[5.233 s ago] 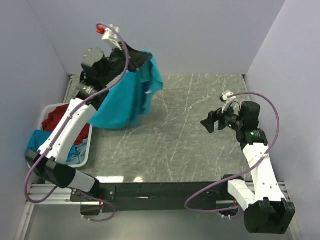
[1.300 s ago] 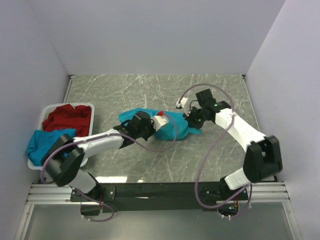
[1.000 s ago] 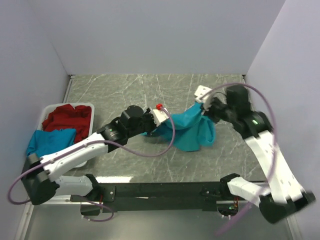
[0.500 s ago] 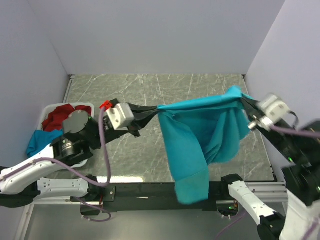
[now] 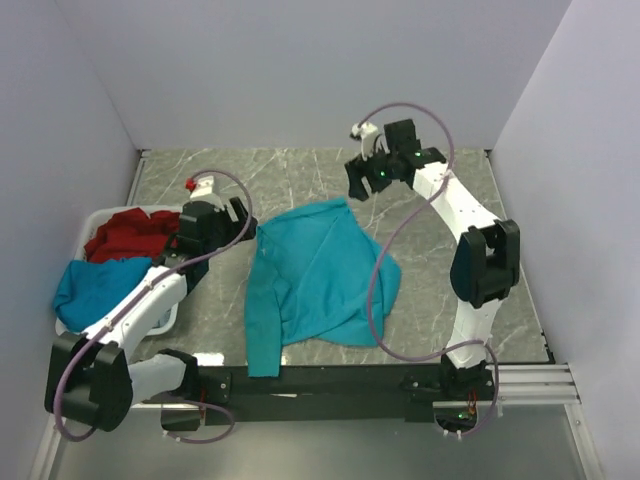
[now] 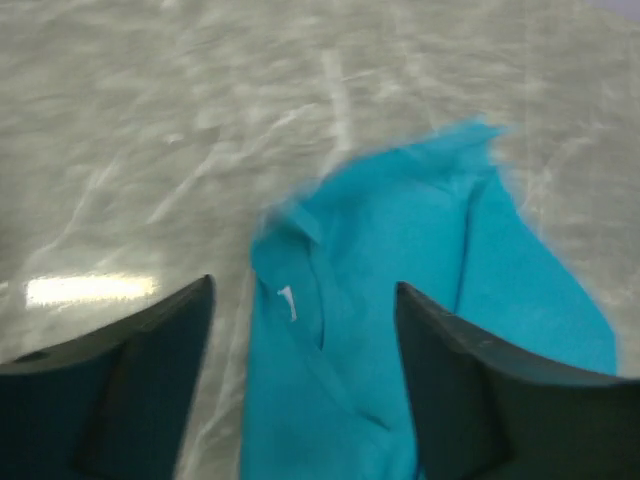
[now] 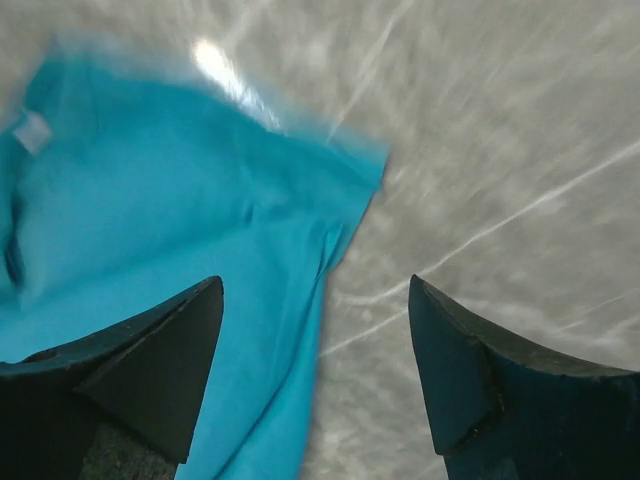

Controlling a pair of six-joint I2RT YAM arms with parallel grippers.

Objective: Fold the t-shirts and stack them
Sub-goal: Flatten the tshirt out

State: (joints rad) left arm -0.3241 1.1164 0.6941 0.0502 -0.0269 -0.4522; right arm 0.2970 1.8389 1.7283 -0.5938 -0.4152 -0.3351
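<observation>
A teal-blue t-shirt (image 5: 320,275) lies loosely spread on the marble table, one sleeve trailing toward the near edge. My left gripper (image 5: 243,219) hovers just left of its collar edge, open and holding nothing. In the left wrist view the t-shirt (image 6: 420,290) with its small white label lies below the open left gripper (image 6: 303,290). My right gripper (image 5: 357,184) is open above the shirt's far corner. The right wrist view shows that t-shirt corner (image 7: 150,220) under the empty right gripper (image 7: 315,285). A red t-shirt (image 5: 130,235) and another teal-blue t-shirt (image 5: 95,283) lie in the basket.
A white plastic basket (image 5: 140,210) stands at the table's left edge beside the left arm. Pale walls close the table in at the back and on both sides. The black rail (image 5: 330,382) with the arm bases runs along the near edge.
Half a second ago both grippers held the teal-blue t-shirt stretched in the air. They have let go and opened; the shirt now lies on the table and both arms have come down.
</observation>
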